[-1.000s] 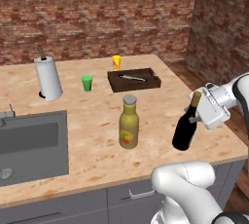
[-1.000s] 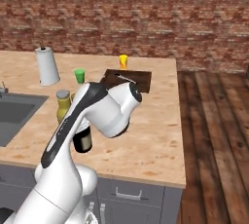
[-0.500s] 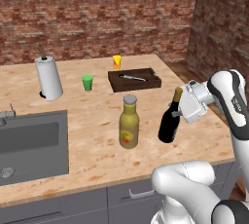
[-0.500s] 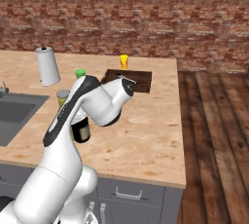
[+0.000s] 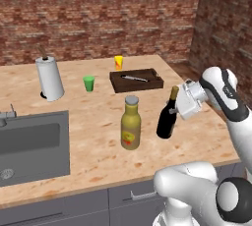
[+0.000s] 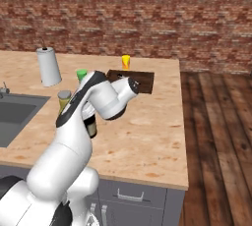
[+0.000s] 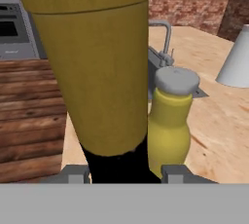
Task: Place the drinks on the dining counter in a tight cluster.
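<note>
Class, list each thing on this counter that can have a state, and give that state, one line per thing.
Wine bottle: upright, gripped at its neck.
Gripper: jaws shut on the wine bottle.
Yellow-olive bottle: upright, capped, free.
Paper towel roll: upright.
Green cup: upright.
Yellow-orange cup: upright.

Above the surface [image 5: 98,146], the wine bottle [image 5: 166,120] is held at three o'clock of the fat bottle [image 5: 131,123], near it; the tray [image 5: 136,80] lies at twelve.

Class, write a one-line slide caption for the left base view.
Gripper holds the wine bottle upright beside the yellow bottle on the counter.
</note>
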Tool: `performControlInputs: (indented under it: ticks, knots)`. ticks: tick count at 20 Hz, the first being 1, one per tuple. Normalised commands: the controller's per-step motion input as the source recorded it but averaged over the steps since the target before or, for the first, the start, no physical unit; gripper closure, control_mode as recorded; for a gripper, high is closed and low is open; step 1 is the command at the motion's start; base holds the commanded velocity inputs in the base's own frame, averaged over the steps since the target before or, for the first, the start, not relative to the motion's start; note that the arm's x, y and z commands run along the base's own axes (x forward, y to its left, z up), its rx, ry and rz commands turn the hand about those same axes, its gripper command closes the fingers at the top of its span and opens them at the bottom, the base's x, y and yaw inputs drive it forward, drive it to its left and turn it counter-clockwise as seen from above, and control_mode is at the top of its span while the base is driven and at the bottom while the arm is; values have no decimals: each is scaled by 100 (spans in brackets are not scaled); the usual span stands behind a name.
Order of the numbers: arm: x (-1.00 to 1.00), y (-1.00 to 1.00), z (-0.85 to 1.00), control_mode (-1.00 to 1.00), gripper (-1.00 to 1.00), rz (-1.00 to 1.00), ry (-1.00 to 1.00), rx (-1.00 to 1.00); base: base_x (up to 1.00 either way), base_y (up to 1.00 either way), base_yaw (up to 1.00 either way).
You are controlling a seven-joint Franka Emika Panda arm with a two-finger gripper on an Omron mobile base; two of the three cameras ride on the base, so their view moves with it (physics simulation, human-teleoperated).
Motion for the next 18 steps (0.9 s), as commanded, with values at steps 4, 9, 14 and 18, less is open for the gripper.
performControlInputs:
  ticks: [4, 9, 14, 18]
  knots:
    - [34, 0, -33, -100, 100, 0, 0, -1, 0, 0, 0]
    - [41, 0, -25, -100, 100, 0, 0, 0, 0, 0, 0]
    - [8, 0, -13, -100, 100, 0, 0, 0, 0, 0, 0]
    - [0, 1, -25, -100, 100, 0, 0, 0, 0, 0, 0]
